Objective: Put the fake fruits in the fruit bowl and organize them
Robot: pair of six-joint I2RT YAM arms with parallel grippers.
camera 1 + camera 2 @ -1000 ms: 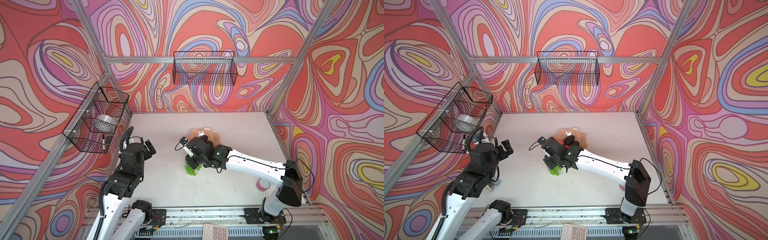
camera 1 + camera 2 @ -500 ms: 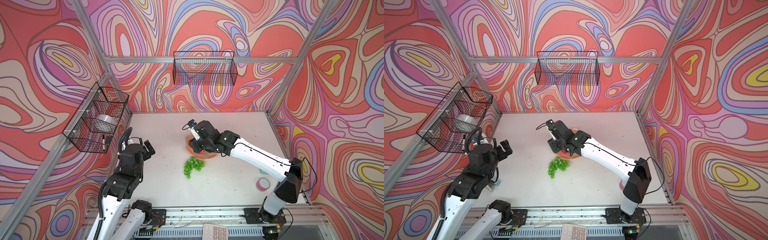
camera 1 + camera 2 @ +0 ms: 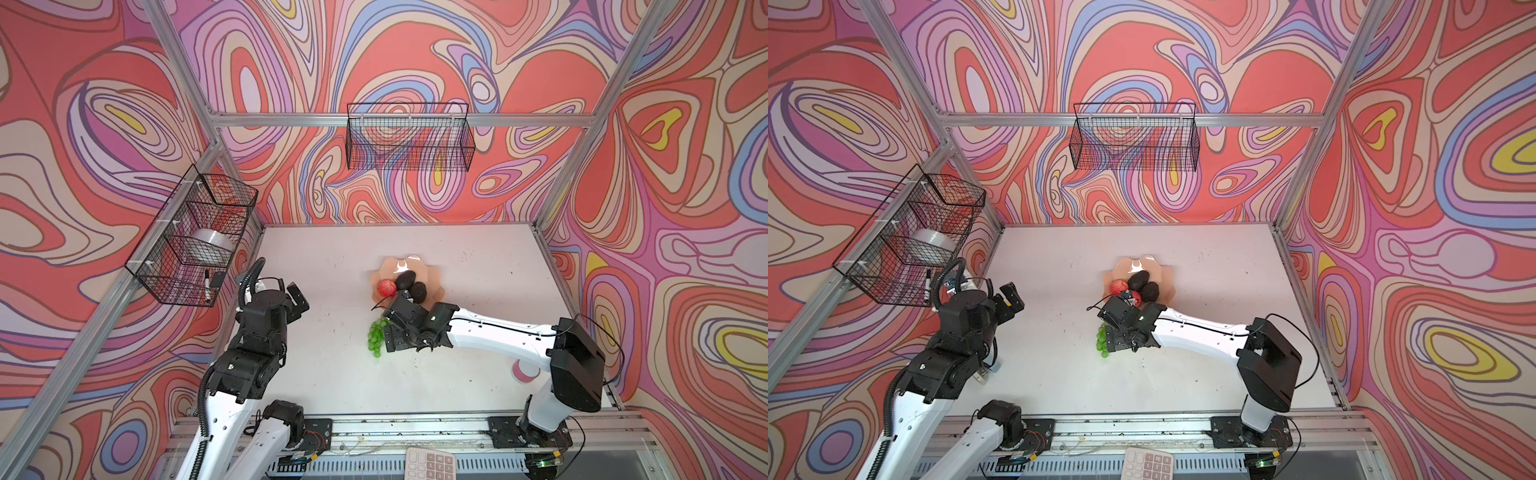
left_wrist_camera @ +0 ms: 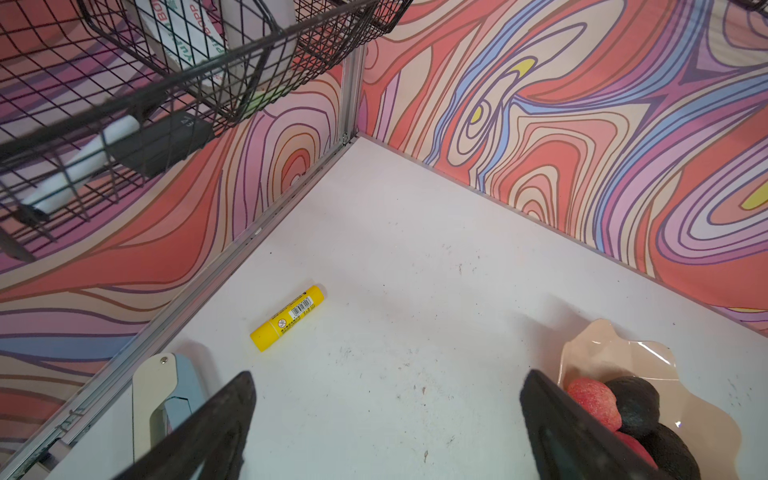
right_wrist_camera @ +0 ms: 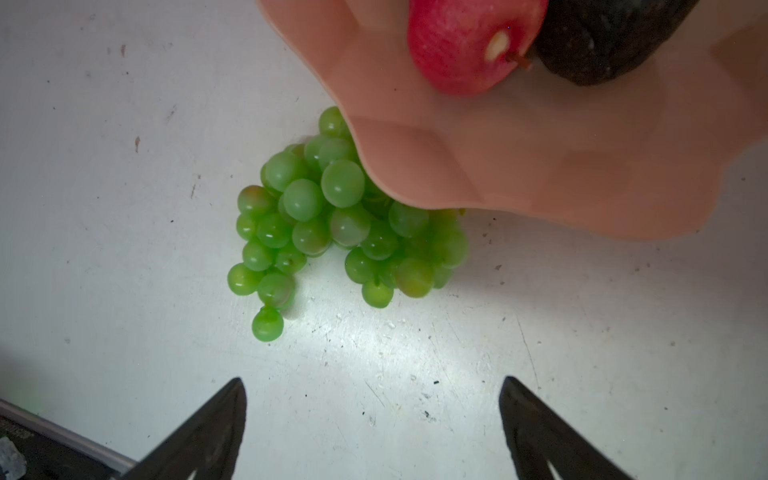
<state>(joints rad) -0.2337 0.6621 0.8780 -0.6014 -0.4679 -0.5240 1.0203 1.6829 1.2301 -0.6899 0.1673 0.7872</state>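
Showing only at the left wrist, yellow glue stick (image 4: 286, 318), right wrist catching grapes (image 5: 332, 216) partly under fruit bowl (image 5: 540, 166) rim, left gripper (image 4: 386, 374) and right gripper (image 5: 372, 380) jaws spread wide, empty.

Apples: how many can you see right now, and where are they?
2. One apple sits in the bowl, on its left side in both top views. The second apple lies next to it in the bowl, mostly hidden from above.

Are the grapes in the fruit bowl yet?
No, the grapes lie on the table beside the fruit bowl, partly hidden by its rim.
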